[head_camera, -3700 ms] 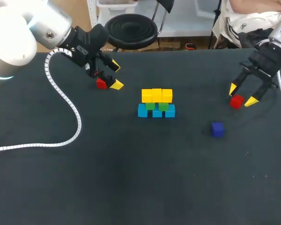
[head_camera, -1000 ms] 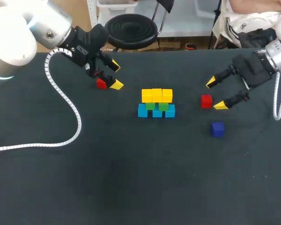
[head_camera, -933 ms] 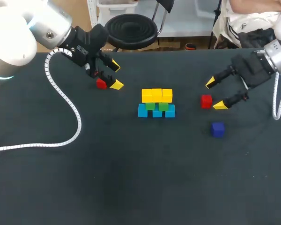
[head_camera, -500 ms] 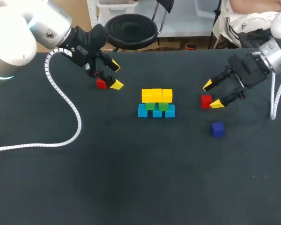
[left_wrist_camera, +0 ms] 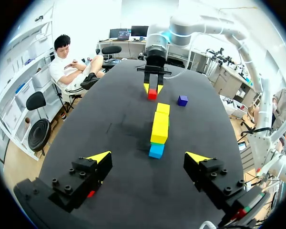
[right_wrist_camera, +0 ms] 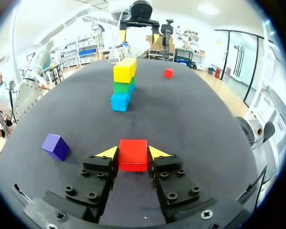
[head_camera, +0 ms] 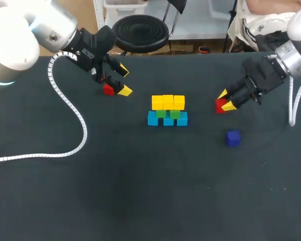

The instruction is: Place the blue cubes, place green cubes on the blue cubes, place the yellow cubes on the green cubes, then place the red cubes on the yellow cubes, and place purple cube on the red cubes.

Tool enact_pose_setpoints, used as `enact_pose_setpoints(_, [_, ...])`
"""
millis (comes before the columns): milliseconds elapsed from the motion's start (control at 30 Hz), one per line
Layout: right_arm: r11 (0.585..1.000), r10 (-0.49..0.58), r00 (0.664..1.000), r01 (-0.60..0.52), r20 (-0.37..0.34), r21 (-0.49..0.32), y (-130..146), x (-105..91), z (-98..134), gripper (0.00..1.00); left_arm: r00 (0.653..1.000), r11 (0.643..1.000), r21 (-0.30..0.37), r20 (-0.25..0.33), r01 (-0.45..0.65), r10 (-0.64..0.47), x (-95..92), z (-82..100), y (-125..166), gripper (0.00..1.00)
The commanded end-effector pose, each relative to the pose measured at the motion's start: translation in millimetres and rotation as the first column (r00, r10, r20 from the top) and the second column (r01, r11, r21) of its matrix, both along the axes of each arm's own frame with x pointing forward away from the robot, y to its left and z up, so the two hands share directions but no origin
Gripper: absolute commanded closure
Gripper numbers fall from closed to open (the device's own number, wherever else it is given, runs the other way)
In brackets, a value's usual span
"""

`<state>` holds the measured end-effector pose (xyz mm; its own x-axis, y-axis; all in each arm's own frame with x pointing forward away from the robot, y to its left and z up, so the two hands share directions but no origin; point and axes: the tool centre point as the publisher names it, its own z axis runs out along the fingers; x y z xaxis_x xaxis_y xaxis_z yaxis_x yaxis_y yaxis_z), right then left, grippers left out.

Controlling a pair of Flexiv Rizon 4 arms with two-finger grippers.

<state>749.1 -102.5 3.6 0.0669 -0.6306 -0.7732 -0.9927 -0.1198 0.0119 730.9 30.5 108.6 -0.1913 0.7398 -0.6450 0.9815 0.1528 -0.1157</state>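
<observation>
Right gripper [head_camera: 225, 100]: jaws narrow, both fingers closed against opposite faces of a red cube [right_wrist_camera: 133, 155]. The cube appears to sit on or just above the table [head_camera: 140, 191]; which of the two cannot be told.

Left gripper [head_camera: 123, 80]: jaws wide, holding nothing. A second red cube [head_camera: 108, 89] lies low beside one finger, not gripped.

Stack [head_camera: 167, 111]: well ahead of the right jaws, with blue at the base, green above and the yellow row [head_camera: 168, 102] on top. No red has been placed. The purple cube [head_camera: 233, 138] lies off to one side of the right jaws, apart from them.

Assessment: the step in hand is carrying the gripped red cube to the yellow row. Recommended practice:
- Lift straight up until the cube clears the yellow tops before travelling.
- Approach from above, not sideways, since a side contact would likely shift the loose rows.
- Square the cube to the row and seat it across a seam between two yellow cubes.
- Part the fingers only once it rests flat, then withdraw upward.
</observation>
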Motion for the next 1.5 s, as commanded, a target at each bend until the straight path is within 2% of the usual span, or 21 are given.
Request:
enact_pose_setpoints(33, [0.999,-0.02,0.999,0.02,0.025,-0.029,-0.9,-14.5,23.9,1.0,1.0,1.0,0.0,0.001,0.0,0.0,-0.3,-0.1,0.4,0.0])
enact_pose_setpoints(333, [0.998,-0.053,0.996,0.056,0.075,-0.043,4.3,-23.2,63.6,1.0,1.0,1.0,0.0,0.001,0.0,0.0,-0.3,-0.1,0.4,0.0])
enact_pose_setpoints(533, [0.999,-0.005,0.991,0.01,0.135,-0.036,19.4,-22.5,97.5,1.0,1.0,1.0,0.0,0.001,0.0,0.0,-0.3,-0.1,0.4,0.0])
enact_pose_setpoints(700, [0.997,0.079,0.977,-0.073,0.199,-0.036,38.9,-21.7,129.3,1.0,1.0,1.0,0.0,0.001,0.0,0.0,-0.3,-0.1,0.4,0.0])
enact_pose_setpoints(1500, [0.997,0.079,0.977,-0.073,0.199,-0.036,38.9,-21.7,129.3,1.0,1.0,1.0,0.0,0.001,0.0,0.0,-0.3,-0.1,0.4,0.0])
